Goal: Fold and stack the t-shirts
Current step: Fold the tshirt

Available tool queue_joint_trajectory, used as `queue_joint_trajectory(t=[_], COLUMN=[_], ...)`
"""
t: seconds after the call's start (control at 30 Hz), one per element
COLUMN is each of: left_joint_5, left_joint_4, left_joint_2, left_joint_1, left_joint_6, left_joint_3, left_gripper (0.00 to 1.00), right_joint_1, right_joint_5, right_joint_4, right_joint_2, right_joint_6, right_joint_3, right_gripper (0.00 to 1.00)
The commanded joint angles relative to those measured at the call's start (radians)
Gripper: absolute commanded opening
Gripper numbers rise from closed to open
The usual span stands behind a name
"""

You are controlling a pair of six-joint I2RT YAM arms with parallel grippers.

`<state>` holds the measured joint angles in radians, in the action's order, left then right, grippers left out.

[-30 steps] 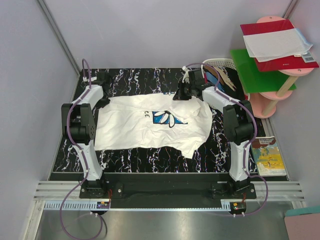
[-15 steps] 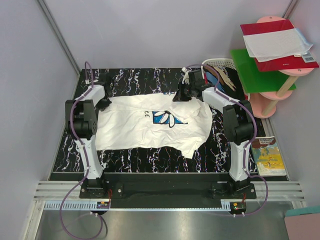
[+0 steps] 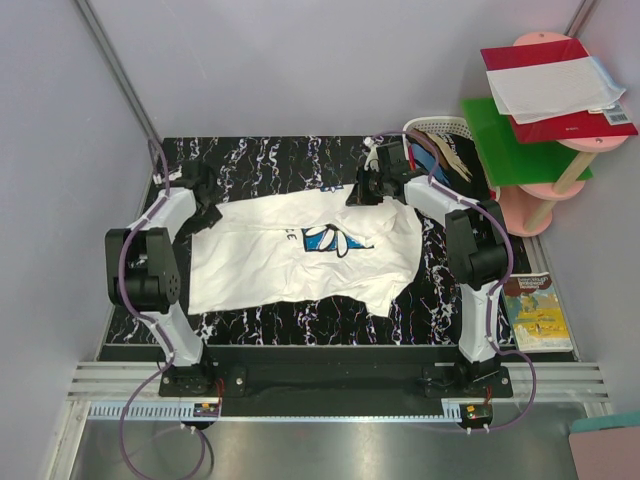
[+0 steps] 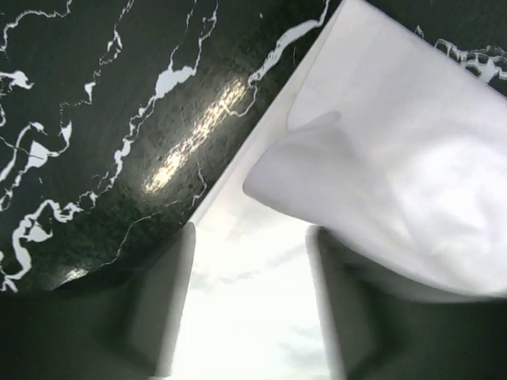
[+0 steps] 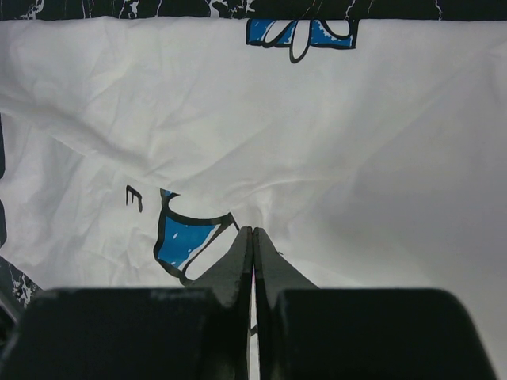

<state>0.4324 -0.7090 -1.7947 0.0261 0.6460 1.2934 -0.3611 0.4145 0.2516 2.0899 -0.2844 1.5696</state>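
A white t-shirt (image 3: 300, 255) with a blue daisy print (image 3: 335, 238) lies spread on the black marbled table (image 3: 270, 160). My left gripper (image 3: 205, 205) is at the shirt's far left corner. In the left wrist view it (image 4: 249, 233) stands open, with white cloth (image 4: 396, 158) lying flat under the gap and a fold just ahead. My right gripper (image 3: 383, 187) is at the shirt's far right edge. In the right wrist view it (image 5: 253, 229) is shut, and the cloth (image 5: 317, 119) puckers up into its tips beside the print (image 5: 186, 237).
A white basket (image 3: 440, 130) holding dark and tan cloth stands at the table's far right corner. Beyond it are a green shelf (image 3: 510, 150) and a red folder with a paper sheet (image 3: 555, 85) on a pink stand. A picture book (image 3: 540, 310) lies at the table's near right corner.
My left arm swung outward to the left and its gripper, shut half a second ago, has opened. The shirt's far left corner now lies farther left and flatter. The right gripper stayed put.
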Motion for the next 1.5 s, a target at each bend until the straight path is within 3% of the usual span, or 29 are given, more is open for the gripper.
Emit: queue_joint_trajectory(t=[0.0, 0.13, 0.2, 0.33, 0.47, 0.6, 0.8, 0.97, 1.23, 1.47], left_joint_5=[-0.107, -0.101, -0.118, -0.162, -0.202, -0.218, -0.230, -0.251, -0.297, -0.325], left_joint_4=[0.031, 0.065, 0.121, 0.157, 0.028, -0.029, 0.045, -0.013, -0.118, -0.191], left_joint_2=[0.110, 0.228, 0.242, 0.135, -0.076, -0.216, -0.154, -0.221, -0.400, -0.489], left_joint_1=[0.003, -0.021, -0.022, -0.018, -0.022, -0.020, -0.017, -0.015, -0.015, -0.011], left_joint_6=[0.034, 0.026, 0.011, -0.009, -0.028, 0.010, 0.040, 0.015, -0.040, -0.039], left_joint_3=[-0.049, -0.055, -0.051, 0.074, 0.246, 0.248, 0.103, 0.188, 0.374, 0.585], left_gripper=[0.99, 0.99, 0.92, 0.00, 0.00, 0.00, 0.00, 0.00, 0.00, 0.00], right_joint_1=[-0.010, -0.010, -0.010, -0.010, -0.010, -0.010, -0.010, -0.010, -0.001, 0.010], right_joint_5=[0.036, 0.026, 0.035, 0.055, 0.050, 0.023, -0.011, -0.103, -0.241, -0.237], right_joint_4=[-0.028, -0.029, -0.032, -0.035, -0.037, -0.031, -0.028, 0.072, 0.287, 0.540], right_joint_2=[-0.022, -0.007, 0.013, 0.039, 0.039, 0.019, 0.021, 0.080, 0.219, 0.461], right_joint_6=[-0.004, -0.007, -0.021, -0.038, -0.038, -0.027, -0.021, -0.064, -0.104, -0.087], right_joint_3=[-0.005, -0.003, 0.013, 0.029, 0.021, -0.002, 0.006, 0.064, 0.254, 0.628], right_gripper=[0.04, 0.04, 0.04, 0.04, 0.04, 0.04, 0.04, 0.03, 0.03, 0.03])
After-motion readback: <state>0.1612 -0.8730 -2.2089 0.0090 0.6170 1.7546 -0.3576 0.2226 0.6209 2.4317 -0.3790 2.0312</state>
